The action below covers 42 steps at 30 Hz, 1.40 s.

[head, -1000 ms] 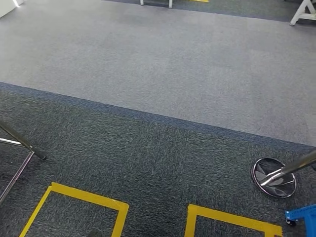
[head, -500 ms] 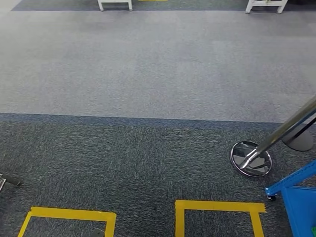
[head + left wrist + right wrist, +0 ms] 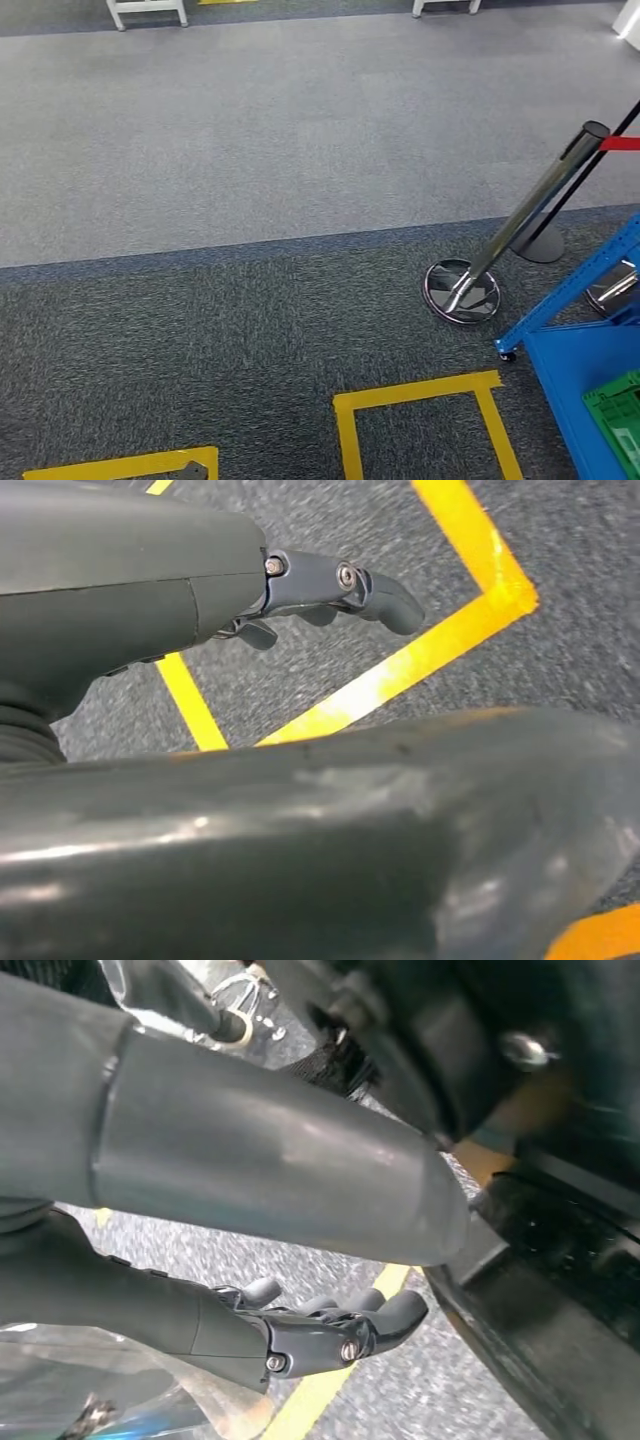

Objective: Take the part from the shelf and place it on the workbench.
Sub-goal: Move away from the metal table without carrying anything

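The robot's left hand (image 3: 302, 590) hangs above dark carpet (image 3: 226, 340), its fingers (image 3: 381, 595) loosely extended, apart and holding nothing, over a corner of yellow floor tape (image 3: 423, 645). The right hand (image 3: 302, 1335) likewise hangs with fingers (image 3: 392, 1315) stretched out, close together and empty, a strip of yellow tape (image 3: 317, 1395) showing on the carpet beneath. In the head view, two taped yellow squares mark the dark carpet nearest the robot, one (image 3: 121, 465) at lower left and one (image 3: 415, 400) right of centre. At the lower right edge stands a blue shelf (image 3: 573, 360) on casters, a green crate (image 3: 617, 415) resting on it; what the crate holds cannot be told, and the part itself cannot be made out. Just beyond the shelf's corner, a chrome barrier post (image 3: 528, 215) rises from its round mirrored base (image 3: 462, 291), a red belt (image 3: 620, 144) running from its top, with a second dark base (image 3: 537, 242) behind. Farther off, the dark carpet gives way to a lighter grey band (image 3: 302, 130), and white furniture legs (image 3: 147, 12) stand along the far edge.
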Each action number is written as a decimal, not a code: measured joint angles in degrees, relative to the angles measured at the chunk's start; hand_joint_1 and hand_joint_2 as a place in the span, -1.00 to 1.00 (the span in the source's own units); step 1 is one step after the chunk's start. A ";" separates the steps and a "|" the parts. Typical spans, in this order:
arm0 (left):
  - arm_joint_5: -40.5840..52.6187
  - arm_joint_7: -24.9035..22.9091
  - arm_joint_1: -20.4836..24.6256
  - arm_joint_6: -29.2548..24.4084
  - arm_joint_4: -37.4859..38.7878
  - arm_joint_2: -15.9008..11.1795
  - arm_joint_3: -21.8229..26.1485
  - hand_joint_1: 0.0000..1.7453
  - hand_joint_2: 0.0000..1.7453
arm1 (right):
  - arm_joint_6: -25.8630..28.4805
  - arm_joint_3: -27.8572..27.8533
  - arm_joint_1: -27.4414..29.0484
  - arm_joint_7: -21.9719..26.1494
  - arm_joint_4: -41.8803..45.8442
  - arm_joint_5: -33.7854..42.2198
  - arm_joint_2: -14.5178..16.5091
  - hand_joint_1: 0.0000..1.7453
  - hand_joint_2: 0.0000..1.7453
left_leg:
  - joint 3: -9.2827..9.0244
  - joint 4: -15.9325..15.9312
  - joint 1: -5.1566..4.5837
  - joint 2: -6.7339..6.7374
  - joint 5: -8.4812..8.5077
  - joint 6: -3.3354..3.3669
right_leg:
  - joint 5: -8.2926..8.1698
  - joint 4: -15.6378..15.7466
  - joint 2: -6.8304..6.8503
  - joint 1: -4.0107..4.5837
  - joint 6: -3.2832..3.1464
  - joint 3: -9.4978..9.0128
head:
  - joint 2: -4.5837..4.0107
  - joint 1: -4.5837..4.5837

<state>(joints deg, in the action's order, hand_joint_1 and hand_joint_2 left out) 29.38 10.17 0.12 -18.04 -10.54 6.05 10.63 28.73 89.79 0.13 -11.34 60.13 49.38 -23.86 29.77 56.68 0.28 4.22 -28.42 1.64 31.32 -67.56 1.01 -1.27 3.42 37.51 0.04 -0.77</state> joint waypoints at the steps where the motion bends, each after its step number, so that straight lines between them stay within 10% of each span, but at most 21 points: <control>1: 0.00 0.01 0.05 0.01 0.00 0.01 0.01 -1.00 -1.00 | 0.01 0.02 -0.06 -0.03 0.00 0.02 -0.02 -1.00 -1.00 | -0.15 0.08 -0.08 0.64 -0.21 -0.28 | -1.38 4.21 1.38 0.01 0.00 -2.41 | 0.00 0.04; 3: 0.00 0.00 0.12 0.02 0.00 0.01 0.02 -1.00 -1.00 | 0.01 0.02 -0.15 -0.04 -0.03 0.02 -0.03 -1.00 -1.00 | -0.48 0.32 -0.31 1.77 -0.65 -1.00 | -2.73 9.31 3.08 0.14 -0.56 -5.51 | 0.00 0.06; 6: 0.01 -0.04 0.38 0.08 0.00 0.06 0.05 -1.00 -1.00 | -0.16 0.03 0.02 -0.04 -0.07 0.01 -0.03 -1.00 -1.00 | -0.98 0.50 -0.16 3.07 -1.03 -2.07 | -2.94 9.93 1.71 0.41 -1.84 -5.60 | 0.00 0.05; 10: 0.04 -0.05 0.40 0.22 0.00 0.10 0.07 -1.00 -1.00 | -0.63 0.03 -0.13 -0.12 -0.15 -0.04 -0.03 -1.00 -1.00 | 2.41 9.52 0.33 -2.39 -6.66 -2.73 | -3.31 10.25 -0.78 0.39 -3.15 -5.91 | 0.00 -0.45; 13: 0.06 -0.15 0.03 0.23 0.00 0.13 0.10 -1.00 -1.00 | -1.03 -0.03 -0.22 -0.14 -0.36 -0.10 -0.03 -1.00 -1.00 | 6.47 17.59 0.28 -3.73 -8.62 -2.38 | -3.31 10.21 -3.44 0.75 -3.42 -6.01 | 0.00 -0.51; 17: 0.11 -0.34 0.02 0.28 0.02 -0.01 0.11 -1.00 -1.00 | -1.34 -0.02 -0.29 -0.16 -0.56 -0.17 -0.01 -1.00 -1.00 | 2.45 5.65 0.19 -7.50 -0.49 -1.19 | -3.25 10.07 -6.84 0.90 -3.28 -6.25 | 0.00 -0.46; 19: 0.13 -0.41 0.13 0.35 0.04 -0.09 0.14 -1.00 -1.00 | -1.37 -0.04 -0.44 -0.17 -0.66 -0.17 0.01 -1.00 -1.00 | 1.14 1.88 0.16 -9.48 0.25 -0.96 | -3.33 9.91 -8.28 0.74 -2.76 -5.65 | 0.00 -0.53; 21: 0.20 -0.54 0.31 0.40 0.04 -0.04 0.14 -1.00 -1.00 | -1.52 -0.02 -0.34 -0.26 -0.81 -0.11 0.03 -1.00 -1.00 | 0.77 0.90 0.13 -8.50 0.04 -0.81 | -3.55 10.02 -9.30 0.47 -2.00 -4.90 | 0.00 -0.62; 25: 0.58 -0.72 0.29 0.01 0.04 0.03 0.14 -1.00 -1.00 | -2.32 0.04 -0.59 -0.34 -1.91 0.28 0.15 -1.00 -1.00 | 0.06 -0.61 0.19 -5.07 0.56 0.05 | 0.53 2.93 -3.20 0.65 -1.21 -0.96 | 0.00 -0.23; 28: 0.63 -0.70 0.15 -0.33 0.04 0.09 0.14 -1.00 -1.00 | -2.69 -0.01 -0.86 -0.32 -3.05 0.47 0.49 -1.00 -1.00 | 0.04 -0.56 0.03 -2.27 0.35 0.08 | 3.37 -5.29 -1.41 0.27 -0.48 3.12 | 0.00 -0.12; 31: 0.63 -0.67 0.28 -0.46 0.04 0.17 0.14 -1.00 -1.00 | -2.92 0.01 -0.86 -0.41 -3.94 0.62 0.63 -1.00 -1.00 | -0.27 -0.23 0.10 0.02 -0.22 -0.45 | -1.04 2.41 0.68 -0.23 0.12 -1.20 | 0.00 -0.10; 34: 0.64 -0.67 0.35 -0.49 0.04 0.15 0.14 -1.00 -1.00 | -3.04 0.00 -1.12 -0.49 -4.46 0.80 0.94 -1.00 -1.00 | -0.57 0.43 -0.26 1.72 -1.04 -1.55 | -2.76 9.45 2.91 0.03 -0.70 -5.30 | 0.00 -0.13; 37: 0.64 -0.69 0.73 -0.49 0.04 0.20 0.14 -1.00 -1.00 | -3.17 0.03 -0.93 -0.52 -4.83 0.87 1.10 -1.00 -1.00 | -1.15 0.70 -0.07 2.60 -1.65 -2.37 | -2.65 9.33 1.21 0.22 -1.93 -5.26 | 0.00 -0.20; 42: 0.64 -0.73 0.67 -0.45 0.05 0.25 0.14 -1.00 -1.00 | -3.31 0.02 -1.15 -0.62 -5.40 0.91 1.13 -1.00 -1.00 | 5.21 15.27 0.29 -3.37 -9.06 -2.74 | -2.85 9.45 -2.04 0.27 -3.20 -5.49 | 0.00 -0.76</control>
<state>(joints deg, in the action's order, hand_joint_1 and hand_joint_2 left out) 30.02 9.45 0.79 -18.50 -10.48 6.29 10.78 25.43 89.81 -1.02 -11.96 54.72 50.29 -22.73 34.98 71.95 0.57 0.85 -37.48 -1.09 28.47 -58.11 -1.03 -0.99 0.22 32.02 0.04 -1.54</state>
